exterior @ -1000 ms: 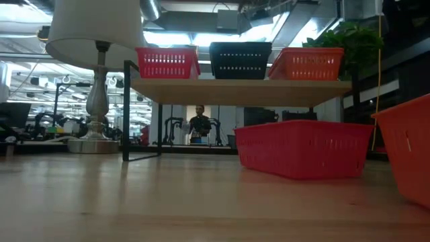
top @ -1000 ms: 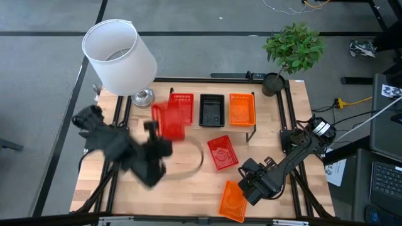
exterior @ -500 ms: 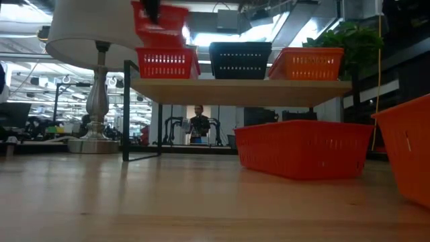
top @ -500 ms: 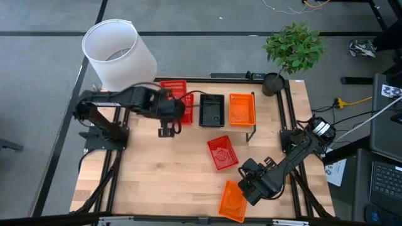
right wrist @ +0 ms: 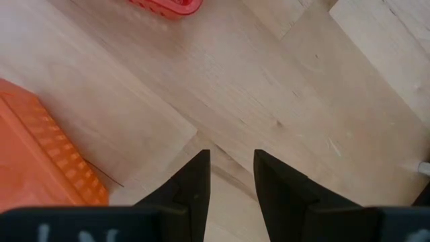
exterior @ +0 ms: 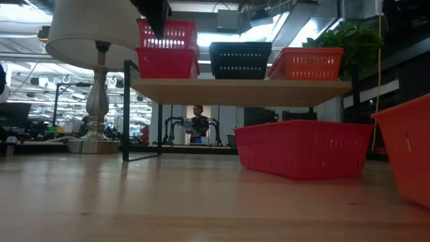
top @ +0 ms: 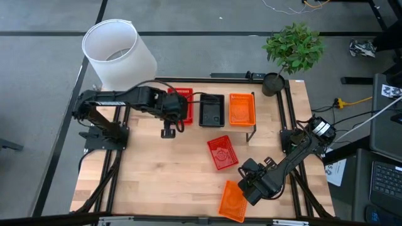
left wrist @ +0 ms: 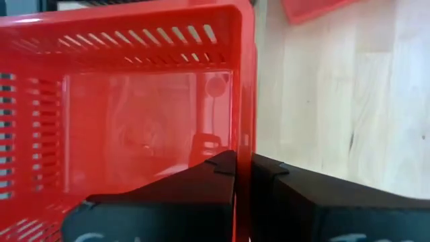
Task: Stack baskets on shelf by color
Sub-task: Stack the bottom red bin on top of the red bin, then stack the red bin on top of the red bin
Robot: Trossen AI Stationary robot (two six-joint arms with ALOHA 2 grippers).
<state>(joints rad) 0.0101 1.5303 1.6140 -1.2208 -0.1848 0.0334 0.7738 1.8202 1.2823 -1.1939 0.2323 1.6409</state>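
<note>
My left gripper (top: 171, 112) is shut on a red basket (top: 183, 102) over the shelf's left end. In the low view this basket (exterior: 168, 32) sits level on top of another red basket (exterior: 166, 62) that stands on the shelf (exterior: 242, 91). A black basket (top: 211, 110) and an orange basket (top: 242, 108) stand beside them on the shelf. A third red basket (top: 221, 152) and an orange basket (top: 231, 201) lie on the table. My right gripper (right wrist: 232, 168) hovers open over bare wood beside that orange basket (right wrist: 40, 148). My left gripper pinches the red basket's side wall (left wrist: 243, 144) at its rim, one finger (left wrist: 218, 171) inside the basket and one (left wrist: 272, 173) outside. The fingers come from above, pointing down. The basket is level, its bottom resting in the red basket below it.
A lamp (top: 119, 56) with a white shade stands at the table's far left corner, close to the left arm. A potted plant (top: 294, 47) stands at the far right corner. Open wood lies between the shelf and the near edge.
My left gripper has carried the red basket from over the table's left middle toward the far edge, up over the shelf's left end. It has then come down, so the basket now sits on the red basket standing there. The right arm has kept still.
</note>
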